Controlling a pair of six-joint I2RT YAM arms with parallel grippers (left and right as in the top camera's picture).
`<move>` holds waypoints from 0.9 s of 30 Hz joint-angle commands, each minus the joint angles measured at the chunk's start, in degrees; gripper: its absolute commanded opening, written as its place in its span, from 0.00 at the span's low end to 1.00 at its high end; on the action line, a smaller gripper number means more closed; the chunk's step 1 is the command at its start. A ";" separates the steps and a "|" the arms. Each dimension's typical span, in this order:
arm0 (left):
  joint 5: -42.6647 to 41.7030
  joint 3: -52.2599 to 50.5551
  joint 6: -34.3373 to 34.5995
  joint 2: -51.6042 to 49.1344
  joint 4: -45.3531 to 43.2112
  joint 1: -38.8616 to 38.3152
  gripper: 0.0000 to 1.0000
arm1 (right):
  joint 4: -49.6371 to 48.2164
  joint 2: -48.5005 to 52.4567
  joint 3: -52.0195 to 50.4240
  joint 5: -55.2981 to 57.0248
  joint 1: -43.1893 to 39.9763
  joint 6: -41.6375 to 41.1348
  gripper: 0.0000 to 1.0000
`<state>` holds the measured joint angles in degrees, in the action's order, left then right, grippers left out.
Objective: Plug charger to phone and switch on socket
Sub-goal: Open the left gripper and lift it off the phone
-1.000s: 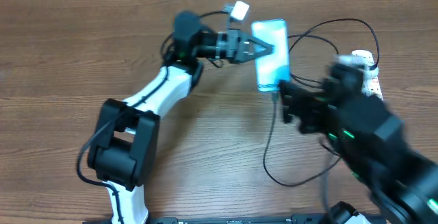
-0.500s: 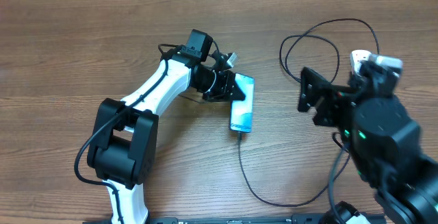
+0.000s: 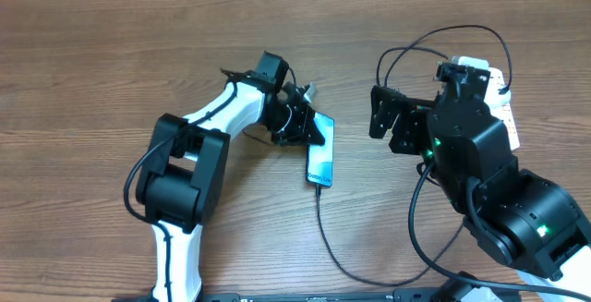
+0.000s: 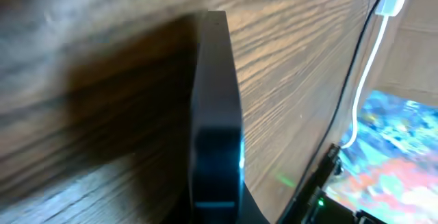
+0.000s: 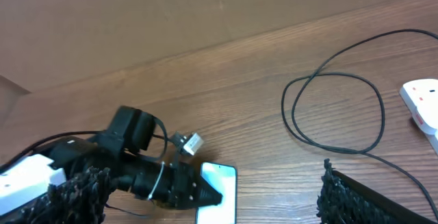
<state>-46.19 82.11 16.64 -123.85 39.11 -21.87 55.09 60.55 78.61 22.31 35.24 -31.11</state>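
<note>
The black cable [image 3: 320, 214] loops across the near side of the table [image 3: 92, 80], and its tip sits in the near end of the phone [image 3: 320, 163]. The phone lies screen up, its far corner pinched by the left gripper [image 3: 314, 129]. To the right, the right gripper [image 3: 388, 126] hovers with its fingers spread wide. Beyond it lies the white power strip [image 5: 424, 97].

Soft, even light fills the overhead view: the counter [image 3: 92, 71] is bright, shadows are faint, and everything is sharp. The left wrist view is dim and blurred, the phone [image 4: 217, 107] too near to focus, with a heavy shadow at its left. The right wrist view is clear, softening at its lower edge.
</note>
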 commanded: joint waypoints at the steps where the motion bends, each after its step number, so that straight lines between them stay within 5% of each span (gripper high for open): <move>1: 1.84 0.09 -1.18 -3.32 1.60 -0.11 0.11 | -2.25 -0.42 0.11 -0.04 -0.35 -0.42 1.00; 15: 5.33 0.09 -0.28 -3.32 2.01 -0.11 0.31 | -2.95 -0.39 0.11 0.11 -0.35 -0.42 1.00; 21: 12.22 0.09 -0.31 -3.32 6.38 -0.22 0.31 | -2.78 0.28 0.11 0.11 -0.35 -0.39 1.00; 27: 16.79 0.09 -0.31 -3.32 7.52 -0.22 0.48 | -2.01 2.49 0.11 0.11 -0.35 -0.39 1.00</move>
<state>-40.69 83.37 16.49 -124.97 46.63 -22.04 52.77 61.93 78.61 22.28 35.22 -31.35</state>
